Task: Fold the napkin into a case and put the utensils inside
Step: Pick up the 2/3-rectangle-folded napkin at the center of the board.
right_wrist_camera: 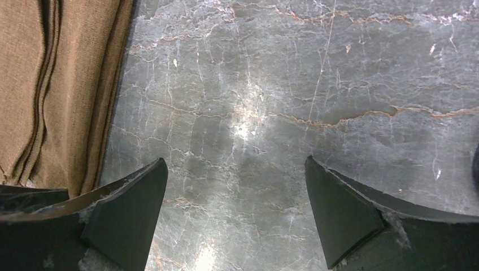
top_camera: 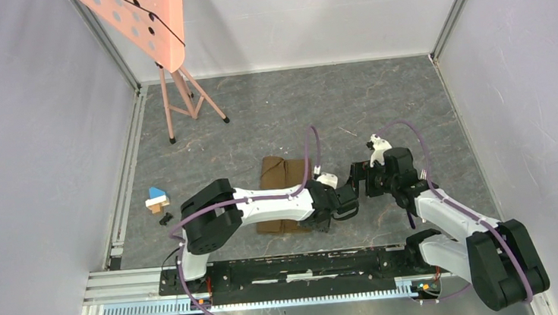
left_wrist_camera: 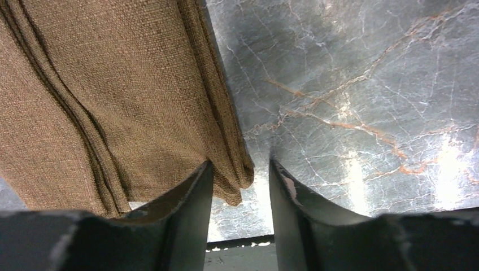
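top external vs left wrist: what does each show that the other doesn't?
Top external only: the left arm and right arm, the whole folded napkin, a blue-and-wood block at left, a pink stand at the back.
Left wrist only: the napkin's stacked fold layers up close, with its corner between the left fingers and a gap beside it.
Both: the tan napkin lying on the grey marbled table.

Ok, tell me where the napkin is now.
In the top view the folded napkin lies mid-table, partly under the left arm, its near right corner at the left gripper.
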